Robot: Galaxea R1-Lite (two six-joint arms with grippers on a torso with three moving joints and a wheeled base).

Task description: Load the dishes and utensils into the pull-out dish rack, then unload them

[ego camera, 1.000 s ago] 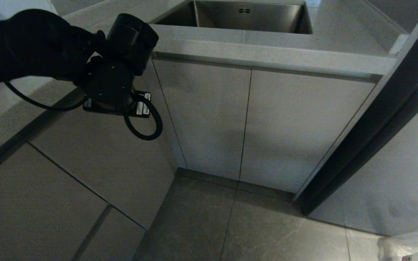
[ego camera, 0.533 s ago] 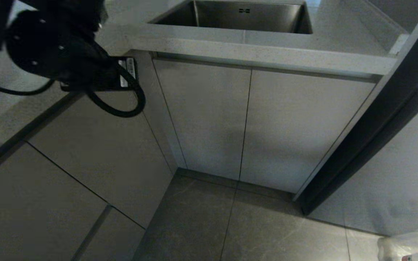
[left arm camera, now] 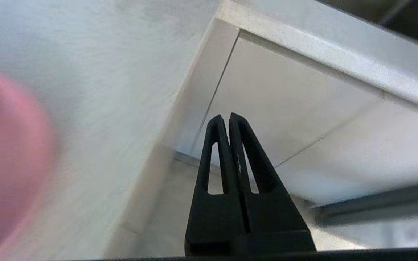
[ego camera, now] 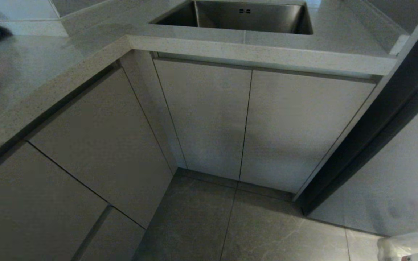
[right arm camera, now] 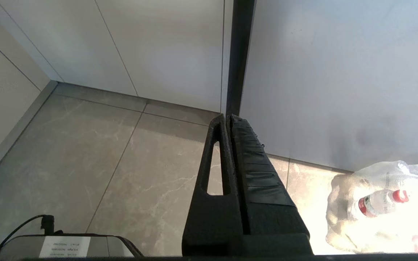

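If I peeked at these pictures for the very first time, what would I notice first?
Probably the shiny metal sink sunk into the speckled countertop, with plain closed cabinet doors below it. Next, the black left gripper, fingers pressed together and holding nothing, beside a blurry pink dish on the counter. Down on the floor at the right lies a white plastic bag with a red-capped bottle inside.
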